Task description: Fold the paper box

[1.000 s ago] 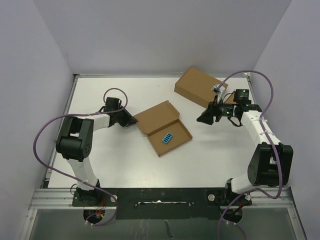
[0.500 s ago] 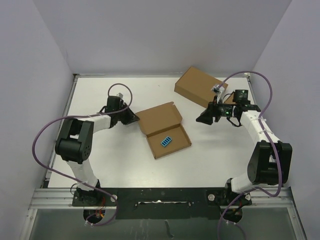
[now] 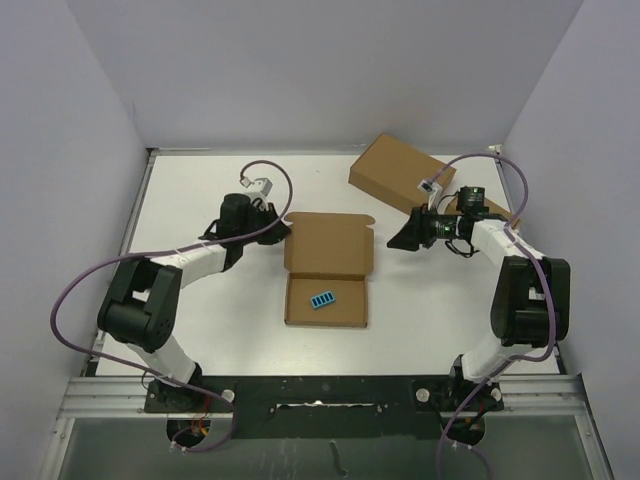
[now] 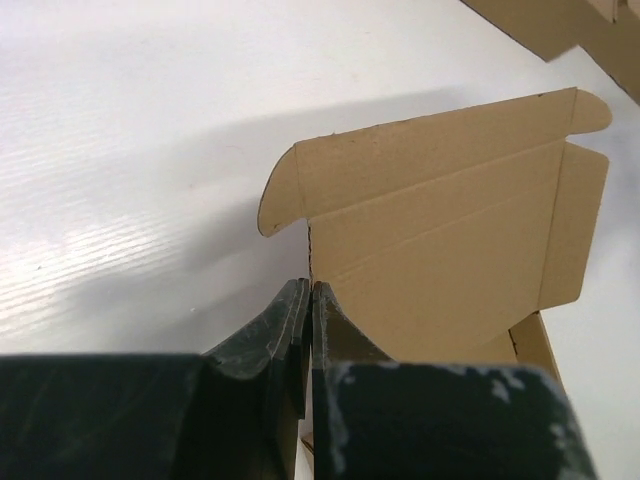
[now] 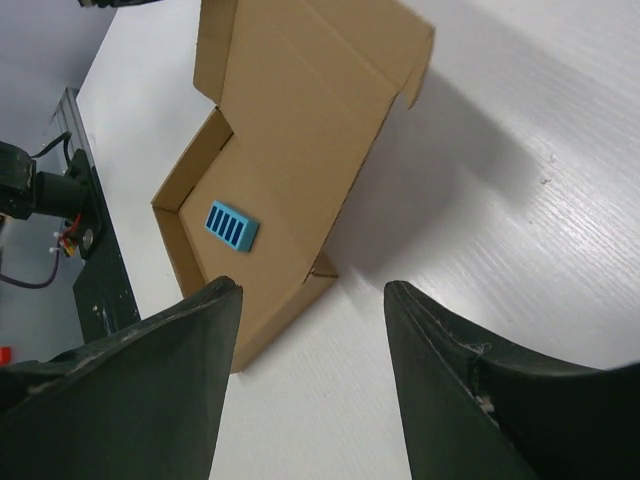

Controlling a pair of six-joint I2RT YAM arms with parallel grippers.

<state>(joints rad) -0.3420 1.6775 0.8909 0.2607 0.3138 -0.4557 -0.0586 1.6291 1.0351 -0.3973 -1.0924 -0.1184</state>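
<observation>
Left gripper (image 4: 308,292) is pinched on the paper box (image 3: 328,245) lid edge and has swung it square, mid-table. Right gripper (image 3: 408,238) hangs open nearby. Looks lined up for folding.

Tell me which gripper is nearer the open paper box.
Left. The left gripper is shut, its tips right at the paper box, by the lid's left edge. The right gripper stands open off the lid's right side, clear of it.

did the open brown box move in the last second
Yes. The paper box has turned clockwise in the top view: it lay diagonal, and now its sides run square with the table edges.
</observation>
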